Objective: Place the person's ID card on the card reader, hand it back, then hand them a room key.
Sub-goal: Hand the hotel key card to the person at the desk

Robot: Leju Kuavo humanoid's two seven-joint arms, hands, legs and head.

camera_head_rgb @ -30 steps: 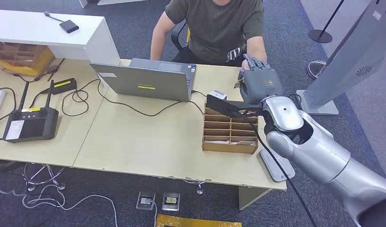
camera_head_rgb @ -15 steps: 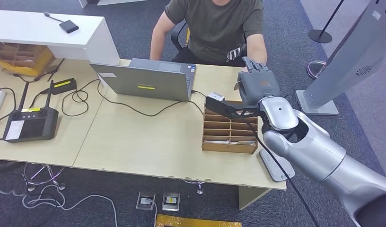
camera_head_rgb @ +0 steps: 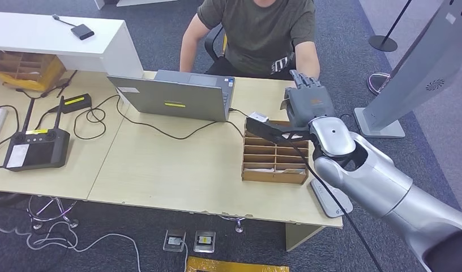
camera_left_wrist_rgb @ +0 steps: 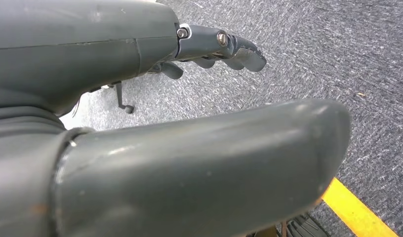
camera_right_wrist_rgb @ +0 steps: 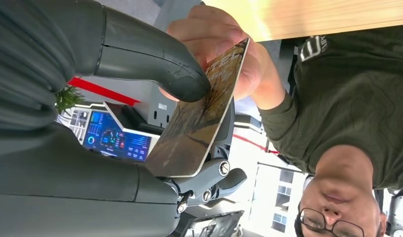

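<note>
My right hand reaches over the far right edge of the table, toward the seated person. Its thumb and fingers pinch a brown and gold room key card with printed letters. The person's hand grips the card's other end, so both hold it. A pale sliver of the card shows beside my hand in the head view. My left hand hangs over grey carpet, fingers loosely extended and holding nothing.
A wooden slotted card box stands just below my right hand. A small white-topped box sits behind it, and a flat grey device lies at the front right corner. A grey laptop and cables occupy the middle; a black controller sits left.
My right arm has edged slightly left and the hand has settled a little. The card stays between my hand and the person's hand.
</note>
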